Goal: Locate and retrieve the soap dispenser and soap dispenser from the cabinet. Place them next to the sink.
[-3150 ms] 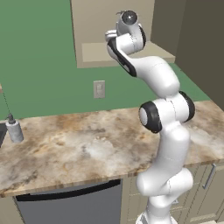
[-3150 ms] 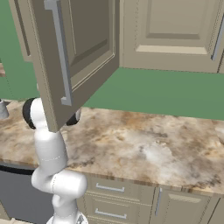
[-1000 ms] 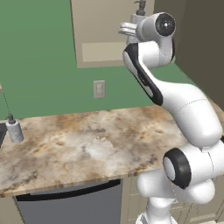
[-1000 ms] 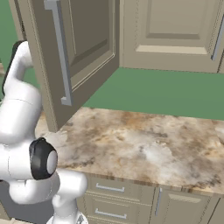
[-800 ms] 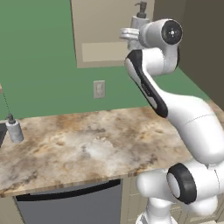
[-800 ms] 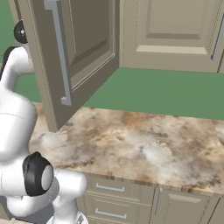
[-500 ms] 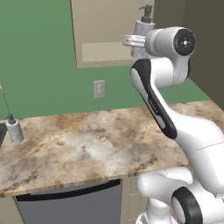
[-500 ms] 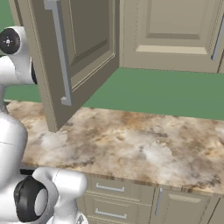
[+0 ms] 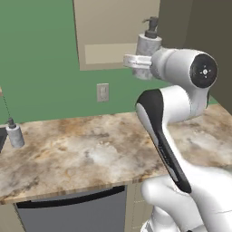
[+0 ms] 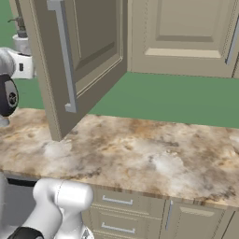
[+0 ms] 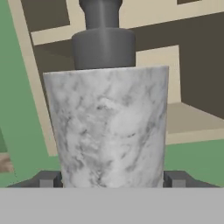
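Marbled soap dispenser clear of cabinet

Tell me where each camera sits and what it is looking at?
Left base view: behind the arm's left, facing the counter, cabinet and counter bottle; arm at right.
Right base view: behind its right, facing the open cabinet door; arm at left.
Hand view: on the hand, facing the held soap dispenser; fingertips flank it.
All three share that dispenser.
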